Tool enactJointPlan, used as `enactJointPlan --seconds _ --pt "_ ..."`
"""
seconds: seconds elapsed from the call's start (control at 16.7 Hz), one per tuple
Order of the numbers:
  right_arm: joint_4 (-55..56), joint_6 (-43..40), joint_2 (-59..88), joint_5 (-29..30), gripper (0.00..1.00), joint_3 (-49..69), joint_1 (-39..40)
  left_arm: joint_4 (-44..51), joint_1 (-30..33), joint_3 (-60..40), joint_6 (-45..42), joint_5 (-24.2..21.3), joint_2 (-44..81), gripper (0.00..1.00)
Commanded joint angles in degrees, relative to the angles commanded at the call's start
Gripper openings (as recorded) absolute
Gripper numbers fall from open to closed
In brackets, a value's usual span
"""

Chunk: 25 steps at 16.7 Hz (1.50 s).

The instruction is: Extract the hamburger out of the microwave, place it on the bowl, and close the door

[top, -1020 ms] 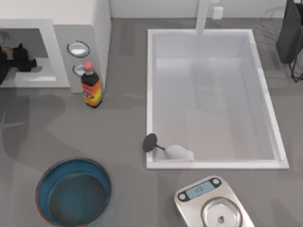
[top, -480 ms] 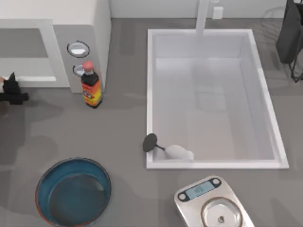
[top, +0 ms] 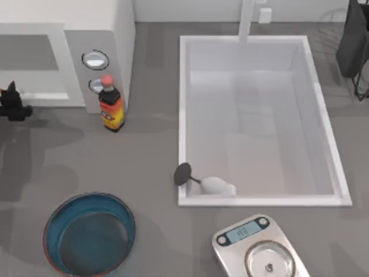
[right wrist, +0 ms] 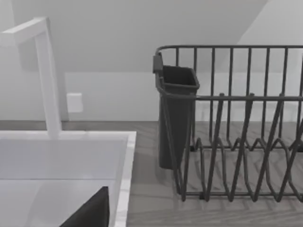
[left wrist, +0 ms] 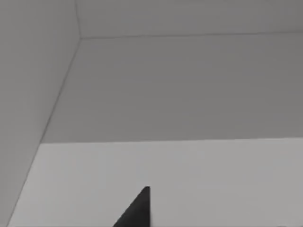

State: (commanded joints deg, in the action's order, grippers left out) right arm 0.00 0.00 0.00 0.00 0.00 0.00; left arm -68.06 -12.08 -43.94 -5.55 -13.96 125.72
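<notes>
While our left claw (top: 11, 104) sits at the far left edge of the table (top: 150, 156), just in front of the open mouth of the microwave (top: 75, 57), we cannot tell whether its fingers are apart or together. Left wrist view: bare pale cavity walls and floor, one dark fingertip (left wrist: 137, 210) at the lower edge.

Microwave stands far left; grey front panel with two ringed dials (top: 95, 59) faces the near side. A sauce bottle (top: 110, 105) with a red cap stands upright, just in front of that panel.

The bowl (top: 89, 234), blue with a dark teal inside, rests near left on the table, well apart from the microwave.

White sink basin (top: 259, 121) takes the centre and right. A small brush (top: 207, 182) lies at its near left corner. Silver scale (top: 256, 248) near, to the right of the bowl.

Right wrist view: white faucet (right wrist: 47, 75), sink edge, dark wire dish rack (right wrist: 232, 137) with a cutlery holder (right wrist: 173, 113). We cannot tell the right claw's state.
</notes>
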Motion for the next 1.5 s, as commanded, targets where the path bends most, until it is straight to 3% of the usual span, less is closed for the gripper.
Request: enactJointPlan --seconds 0.42,0.96,1.2,1.5 --pt "0.0 0.0 0.0 0.0 1.0 0.0 0.0 17.82 -0.05 -0.82 -0.08 0.2 -16.71 0.0" --pt "0.0 0.0 0.0 0.0 1.0 0.0 0.0 22.5 0.73 -1.72 3.18 1.96 -18.75 0.0" --pt "0.0 0.0 0.0 0.0 1.0 0.0 0.0 34.89 4.01 -4.74 16.16 8.2 -20.83 0.0" --pt "0.0 0.0 0.0 0.0 1.0 0.0 0.0 59.84 12.97 -9.95 44.58 20.57 -22.8 0.0"
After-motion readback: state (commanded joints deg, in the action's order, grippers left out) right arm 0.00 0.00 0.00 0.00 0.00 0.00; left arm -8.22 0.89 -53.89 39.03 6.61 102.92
